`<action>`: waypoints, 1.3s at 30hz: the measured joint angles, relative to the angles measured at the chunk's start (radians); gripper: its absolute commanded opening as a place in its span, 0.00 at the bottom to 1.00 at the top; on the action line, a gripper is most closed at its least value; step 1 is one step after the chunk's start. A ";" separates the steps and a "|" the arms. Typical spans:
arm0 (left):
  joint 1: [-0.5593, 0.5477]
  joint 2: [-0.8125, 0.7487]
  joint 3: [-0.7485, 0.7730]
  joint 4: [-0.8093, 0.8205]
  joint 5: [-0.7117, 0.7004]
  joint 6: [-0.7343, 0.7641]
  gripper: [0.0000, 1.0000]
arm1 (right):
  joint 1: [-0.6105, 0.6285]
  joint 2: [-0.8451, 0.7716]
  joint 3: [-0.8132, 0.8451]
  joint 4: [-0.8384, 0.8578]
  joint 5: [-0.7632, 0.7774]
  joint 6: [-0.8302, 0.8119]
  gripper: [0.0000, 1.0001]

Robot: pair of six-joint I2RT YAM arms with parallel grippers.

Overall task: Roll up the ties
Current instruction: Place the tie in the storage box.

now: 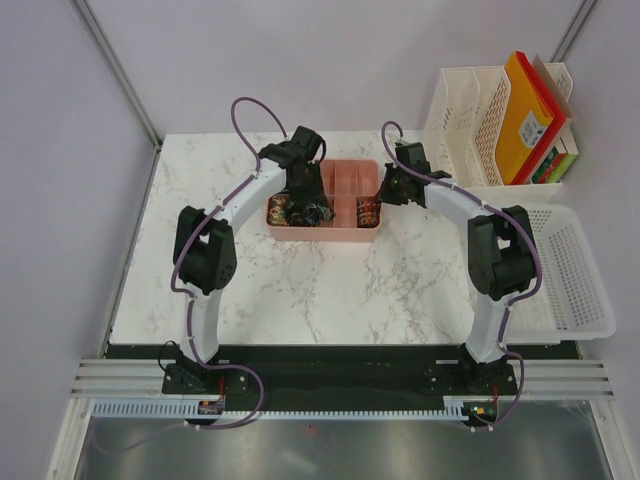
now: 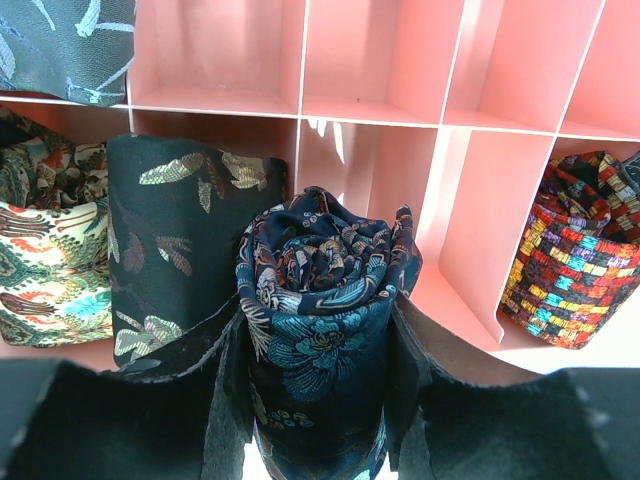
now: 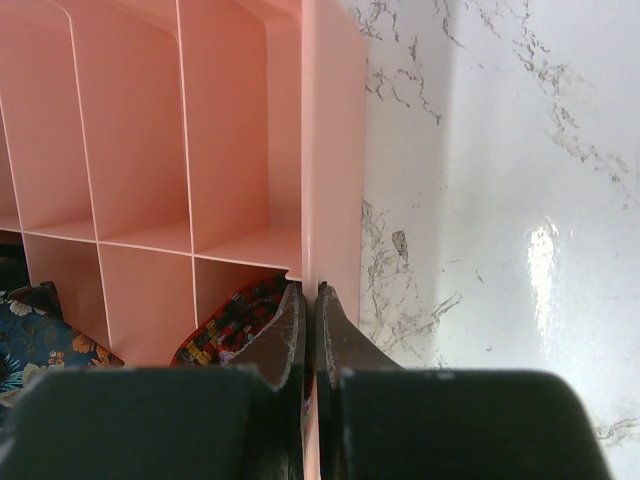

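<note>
Two arms reach out over a white stone table (image 1: 330, 290) in the view from above. The left gripper (image 1: 310, 203) is down in the front row of a pink tray (image 1: 325, 234) that has many little boxes. The right gripper (image 1: 386, 190) is at the tray's right end. A white rack (image 1: 470, 125) with orange and yellow folders stands at the back right. A white basket (image 1: 575, 280) lies on the right.

From the left wrist, the left gripper (image 2: 320, 390) squeezes a rolled blue flower tie (image 2: 320, 290) between its two black fingers (image 2: 225, 370). The roll stands on end in a front box. I cannot tell if it rests on the floor of the box. A black leaf tie (image 2: 185, 240) fills the box just beside it on the left, and a cream tie (image 2: 50, 270) comes after that. A grey-blue tie (image 2: 60, 40) sits in the back row. A rolled red check tie (image 2: 575, 265) sits in a box further right.

From the right wrist, the right gripper (image 3: 311, 330) is pinched tight on the tray's end wall (image 3: 330, 150), with one finger (image 3: 285, 340) inside and one outside. The red check tie (image 3: 235, 320) lies in the box just inside that wall. The blue flower tie (image 3: 40, 345) peeks in at the lower left.
</note>
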State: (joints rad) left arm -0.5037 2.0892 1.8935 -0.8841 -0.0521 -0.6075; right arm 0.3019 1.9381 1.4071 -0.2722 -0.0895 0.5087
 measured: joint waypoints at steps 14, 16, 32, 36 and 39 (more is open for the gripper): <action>0.027 -0.002 0.003 0.003 0.018 0.002 0.02 | 0.002 0.000 0.000 0.000 -0.003 0.000 0.00; 0.031 -0.003 0.003 0.003 0.021 0.002 0.02 | 0.002 0.000 0.000 0.000 -0.004 0.001 0.00; -0.006 -0.003 0.013 -0.001 -0.007 0.013 0.02 | 0.003 0.000 0.001 0.000 -0.004 0.003 0.00; -0.033 -0.001 0.013 -0.002 -0.029 0.018 0.02 | 0.003 0.000 0.001 -0.001 -0.004 0.003 0.00; -0.050 0.012 0.015 -0.002 -0.039 0.018 0.02 | 0.004 0.000 0.002 -0.001 -0.003 0.003 0.00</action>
State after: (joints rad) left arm -0.5541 2.1014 1.9087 -0.8864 -0.0914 -0.5892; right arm 0.3058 1.9385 1.4086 -0.2733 -0.0929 0.5121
